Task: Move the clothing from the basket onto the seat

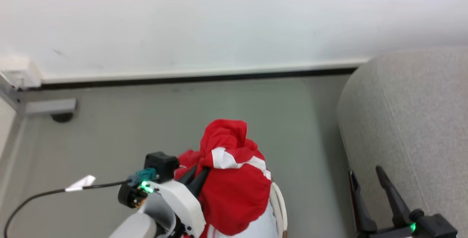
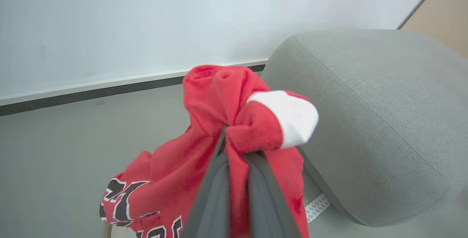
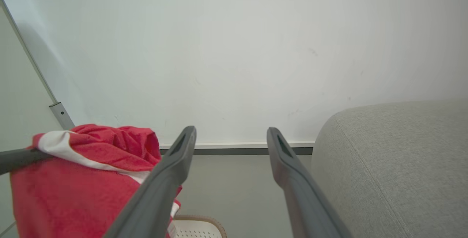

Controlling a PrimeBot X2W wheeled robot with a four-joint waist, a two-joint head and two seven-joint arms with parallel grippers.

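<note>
item 1, left fingers (image 2: 214, 194): pinched together on a bunched fold of the jersey (image 2: 175, 179), red cloth squeezed between the two dark tips. i see the fold spill over them, with a white trim band wrapped over the top of the bunch.

item 2, jersey: bright red, black-and-white lettering on the lower part that hangs below the grip. it is held up off the floor (image 1: 146, 128), hanging from the left fingertips. in the head view its lower edge drops toward the basket (image 3: 195, 231); i cannot tell whether it hangs clear of the rim.

item 3, right fingers (image 3: 172, 172): spread wide apart, nothing between them, pointing toward the wall (image 1: 219, 18). they sit just beside the seat's rounded edge.

item 4, basket: cream, perforated, tan-brown rim, directly under the hanging jersey, on the floor.

item 5, seat (image 2: 365, 121): large, light-grey fabric, on my right, apart from the jersey, with grey floor between them.

item 6, cable (image 1: 36, 194): black, running off the left wrist across the floor side, with a small white tag (image 1: 80, 182) on it.
</note>
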